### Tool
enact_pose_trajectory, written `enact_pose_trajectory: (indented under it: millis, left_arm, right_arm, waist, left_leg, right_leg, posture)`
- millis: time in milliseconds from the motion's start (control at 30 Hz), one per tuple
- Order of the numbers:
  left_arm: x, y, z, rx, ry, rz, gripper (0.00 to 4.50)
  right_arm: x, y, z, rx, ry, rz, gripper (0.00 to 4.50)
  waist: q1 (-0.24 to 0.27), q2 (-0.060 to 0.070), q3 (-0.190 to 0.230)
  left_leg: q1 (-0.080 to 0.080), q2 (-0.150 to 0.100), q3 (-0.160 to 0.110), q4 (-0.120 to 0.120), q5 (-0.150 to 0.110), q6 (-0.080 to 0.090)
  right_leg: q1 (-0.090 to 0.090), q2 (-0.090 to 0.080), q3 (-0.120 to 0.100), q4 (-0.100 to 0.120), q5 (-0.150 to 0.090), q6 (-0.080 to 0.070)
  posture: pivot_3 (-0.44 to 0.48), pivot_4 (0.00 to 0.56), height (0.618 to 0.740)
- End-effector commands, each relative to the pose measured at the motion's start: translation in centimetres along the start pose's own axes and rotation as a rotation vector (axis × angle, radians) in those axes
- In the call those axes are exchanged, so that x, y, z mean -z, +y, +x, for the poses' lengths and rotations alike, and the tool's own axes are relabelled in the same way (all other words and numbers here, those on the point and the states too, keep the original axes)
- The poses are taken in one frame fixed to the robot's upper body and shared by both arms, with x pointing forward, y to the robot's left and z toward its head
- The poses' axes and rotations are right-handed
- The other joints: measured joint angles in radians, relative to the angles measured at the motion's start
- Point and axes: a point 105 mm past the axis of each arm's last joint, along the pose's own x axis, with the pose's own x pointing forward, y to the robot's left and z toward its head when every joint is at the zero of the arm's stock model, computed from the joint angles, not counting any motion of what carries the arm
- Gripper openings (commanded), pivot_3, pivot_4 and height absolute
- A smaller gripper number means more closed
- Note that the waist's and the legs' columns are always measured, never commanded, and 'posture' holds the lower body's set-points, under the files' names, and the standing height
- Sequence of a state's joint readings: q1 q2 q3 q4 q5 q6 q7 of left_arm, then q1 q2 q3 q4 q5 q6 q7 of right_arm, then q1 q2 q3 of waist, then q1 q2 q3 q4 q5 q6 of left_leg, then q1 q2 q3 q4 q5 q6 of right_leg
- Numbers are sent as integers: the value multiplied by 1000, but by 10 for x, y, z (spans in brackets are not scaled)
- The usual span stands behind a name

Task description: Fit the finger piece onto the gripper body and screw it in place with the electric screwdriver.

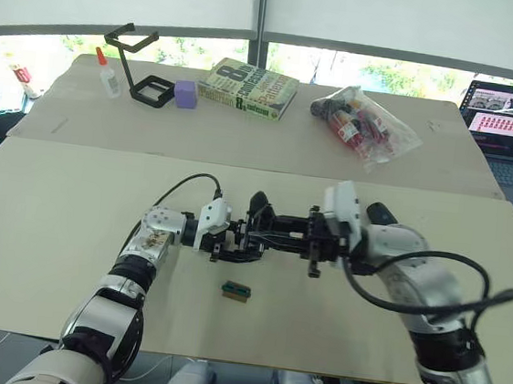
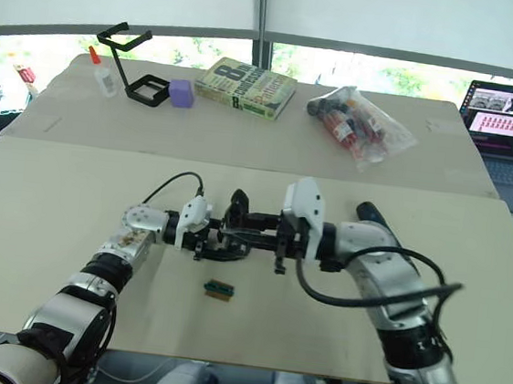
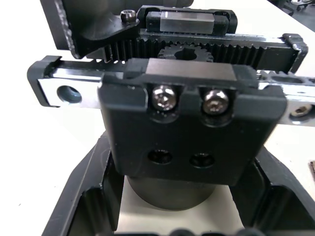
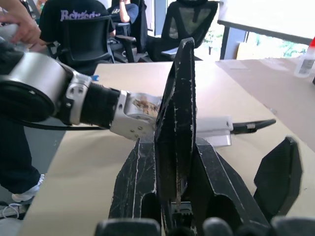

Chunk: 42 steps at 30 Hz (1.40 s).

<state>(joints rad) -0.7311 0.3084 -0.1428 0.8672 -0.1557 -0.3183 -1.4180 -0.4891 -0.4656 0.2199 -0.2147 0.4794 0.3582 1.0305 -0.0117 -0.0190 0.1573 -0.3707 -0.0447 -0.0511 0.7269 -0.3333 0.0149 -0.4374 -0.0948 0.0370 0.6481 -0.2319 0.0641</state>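
The 2 arms are meeting over the near bench (image 1: 51,225), with the gripper body (image 1: 254,231) between them as the landmark. The left pincer (image 1: 223,248) is clamped on the gripper body from its left side; in the left wrist view the block (image 3: 189,137) is sitting between the spread fingers (image 3: 81,206), showing 2 seated screws and 2 empty holes below them. The right pincer (image 1: 292,242) is reaching in from the right of the gripper body and is clamped on the finger piece (image 4: 176,123), which is standing upright between its fingers (image 4: 275,172) in the right wrist view.

Judging by this, the work is at the fitting step: the finger piece is being brought to the gripper body, but whether it is already seated cannot be told. A small green-and-brown block (image 1: 236,291) is lying on the bench just in front of the gripper body. Screwing looks not yet started.
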Motion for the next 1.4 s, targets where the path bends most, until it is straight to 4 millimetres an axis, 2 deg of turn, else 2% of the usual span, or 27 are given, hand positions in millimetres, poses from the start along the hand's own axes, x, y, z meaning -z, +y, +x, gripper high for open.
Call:
enact_pose_trajectory:
  millis: [33, 300, 533, 967, 1400]
  left_arm:
    - [-3, -1, 3, 12, -7, 5, 2345]
    - [2, -2, -3, 7, 28, 3, 2345]
    - [4, -5, -3, 7, 29, -2, 2345]
    - [7, -8, -3, 7, 34, -5, 2345]
    - [10, -9, -5, -5, 38, -10, 2345]
  right_arm:
    - [-2, -1, 6, -10, -30, -44, 383]
    - [22, 4, 14, -36, 9, -28, 383]
    - [31, 0, 13, -20, 45, -15, 383]
    - [35, -15, 4, 25, 80, -16, 383]
    - [38, 2, 7, -55, 91, 4, 383]
  waist:
    - [-1, 0, 0]
    - [-5, 0, 0]
    - [-9, 1, 0]
    - [-10, 1, -1]
    - [-12, 2, -1]
  left_leg:
    - [0, 0, 0, 0, 0, 0]
    - [0, 0, 0, 0, 0, 0]
    - [0, 0, 0, 0, 0, 0]
    - [1, 0, 0, 0, 0, 0]
    - [1, 0, 0, 0, 0, 0]
  right_leg:
    - [0, 0, 0, 0, 0, 0]
    - [0, 0, 0, 0, 0, 0]
    - [0, 0, 0, 0, 0, 0]
    - [0, 0, 0, 0, 0, 0]
    - [0, 0, 0, 0, 0, 0]
  posture:
    - [0, 150, 740]
    - [0, 150, 740]
    - [0, 150, 740]
    - [0, 150, 740]
    - [0, 150, 740]
